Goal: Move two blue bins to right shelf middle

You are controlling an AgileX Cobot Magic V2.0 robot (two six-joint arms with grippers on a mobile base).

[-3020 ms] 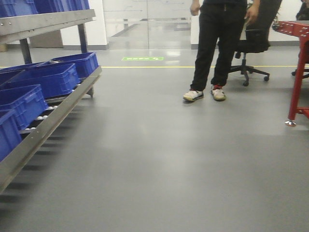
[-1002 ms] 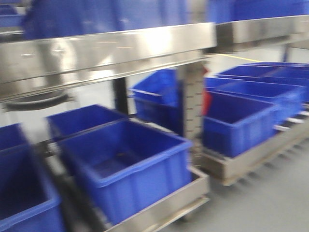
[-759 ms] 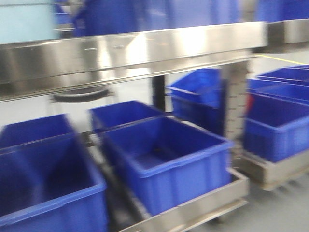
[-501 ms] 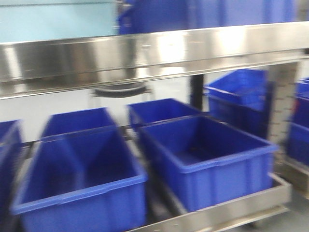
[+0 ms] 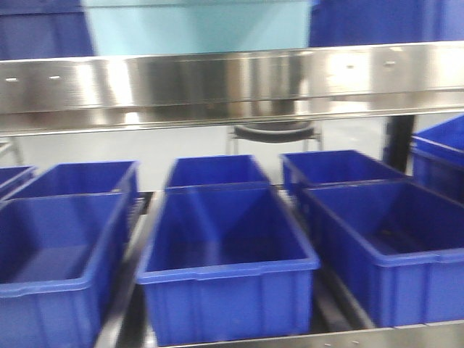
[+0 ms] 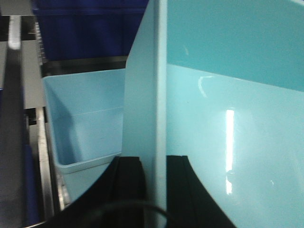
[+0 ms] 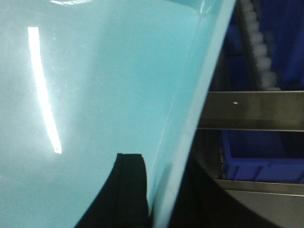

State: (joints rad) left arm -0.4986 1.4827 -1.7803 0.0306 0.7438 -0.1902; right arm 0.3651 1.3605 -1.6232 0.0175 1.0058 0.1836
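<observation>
Although the front view shows neither arm, a pale blue bin (image 5: pixel 196 25) fills the gap above the rack's steel beam (image 5: pixel 232 80), high and close to the camera, while dark blue bins (image 5: pixel 228 254) sit in rows on the tier below. From the left wrist, the left gripper (image 6: pixel 154 161) is closed narrow on another pale bin's upright wall, a dark finger on each face. Beyond it a second pale bin (image 6: pixel 80 123) lies open-topped beside steel rails, though I cannot tell whether it rests on a shelf. From the right wrist, the right gripper (image 7: pixel 161 183) likewise pinches the bin's wall at its rim, with white rollers (image 7: pixel 259 47) and a cross rail (image 7: pixel 256 111) off to the side. I judge the carry to be the step in hand: the bin hangs between both arms in front of a rack, not yet set down. Whether this rack is the right shelf is unclear. The next move calls for lining up with the middle tier and keeping both grips level so the wall does not twist. The bin must then clear the beam's lip and settle on the rollers before either claw lets go.
</observation>
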